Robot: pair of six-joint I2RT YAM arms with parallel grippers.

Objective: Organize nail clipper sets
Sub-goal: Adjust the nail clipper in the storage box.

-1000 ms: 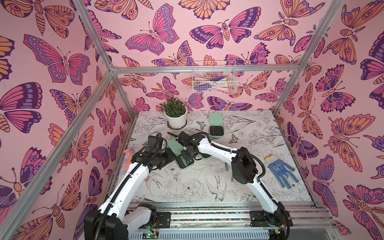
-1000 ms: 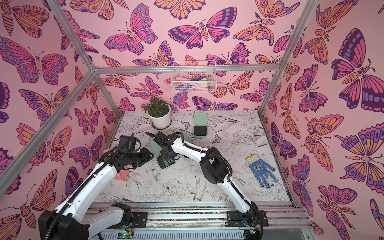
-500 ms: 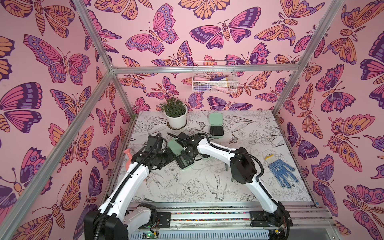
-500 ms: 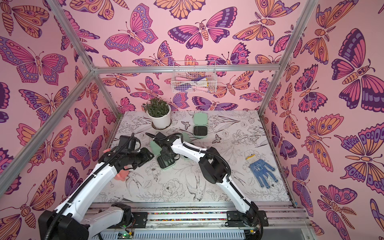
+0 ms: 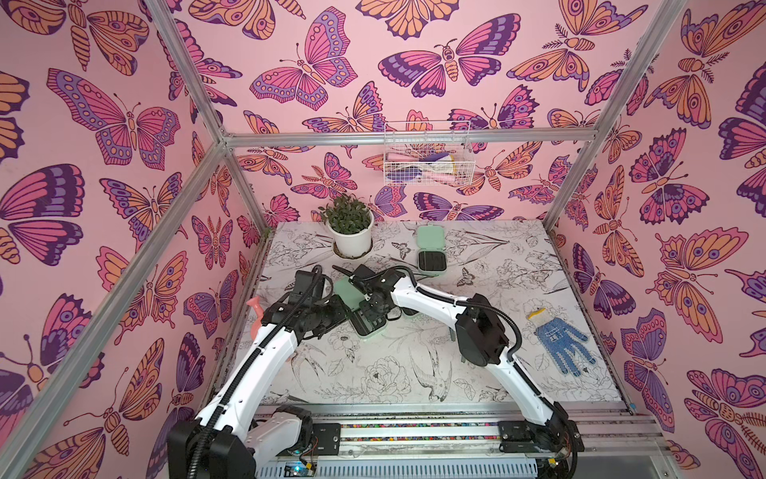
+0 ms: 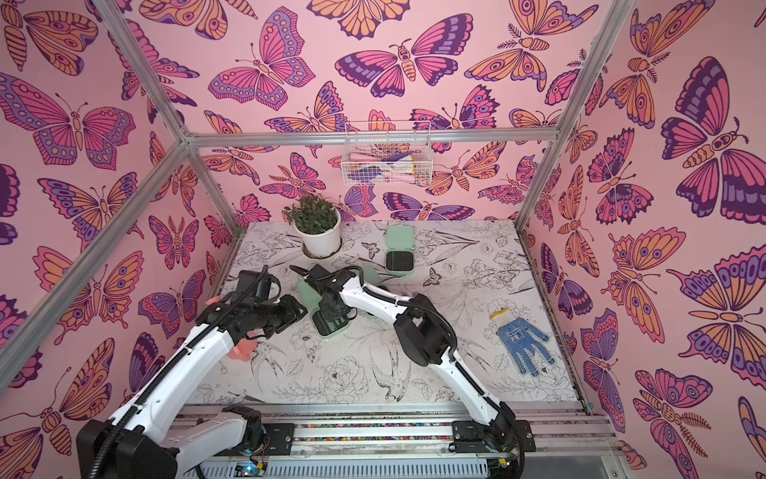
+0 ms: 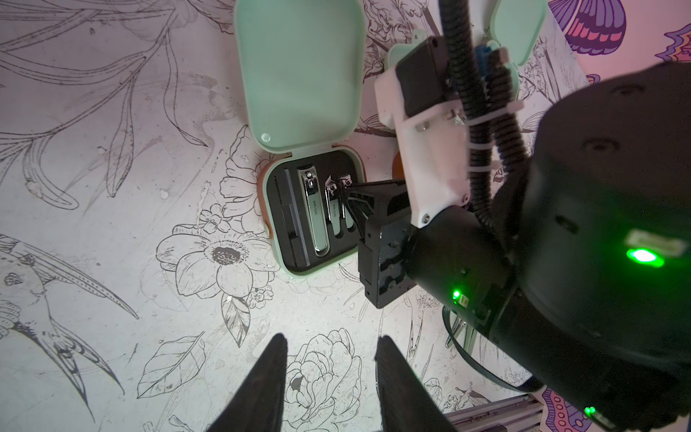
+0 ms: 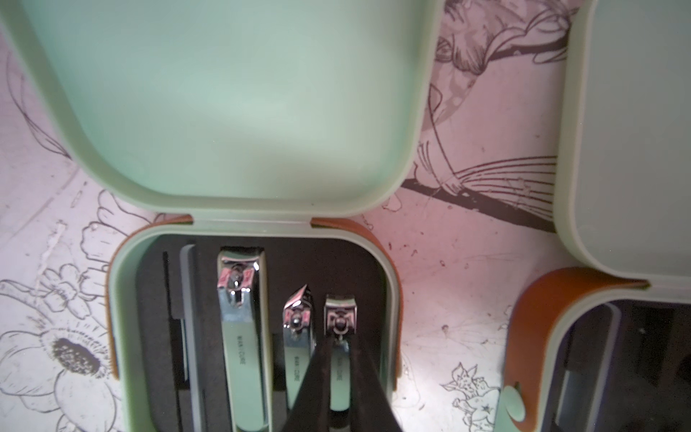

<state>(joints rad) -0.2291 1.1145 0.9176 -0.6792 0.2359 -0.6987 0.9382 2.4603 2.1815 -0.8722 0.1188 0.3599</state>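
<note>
An open mint-green case point(image 5: 347, 290) lies at mid-table, with its black slotted base point(image 7: 295, 271) toward the front. Three clippers sit in the slots: a large one point(image 8: 241, 318), a medium one point(image 8: 297, 321) and a small one point(image 8: 339, 314). My right gripper point(image 8: 342, 342) reaches down into the base, and its fingers are shut on the small clipper's body in the outermost slot. My left gripper point(image 7: 331, 338) hovers open and empty over the bare mat, just left of the case point(image 6: 331, 327). A second open case point(image 8: 635, 112) lies right beside the first. A third point(image 5: 431, 253) lies open farther back.
A potted plant point(image 5: 352, 232) stands at the back left. A pink watering can point(image 5: 257, 315) is by the left wall behind my left arm. A blue dotted glove point(image 5: 559, 338) lies at the right. Loose clippers point(image 7: 458, 331) lie under my right arm. A wire basket point(image 5: 427, 159) hangs on the back wall.
</note>
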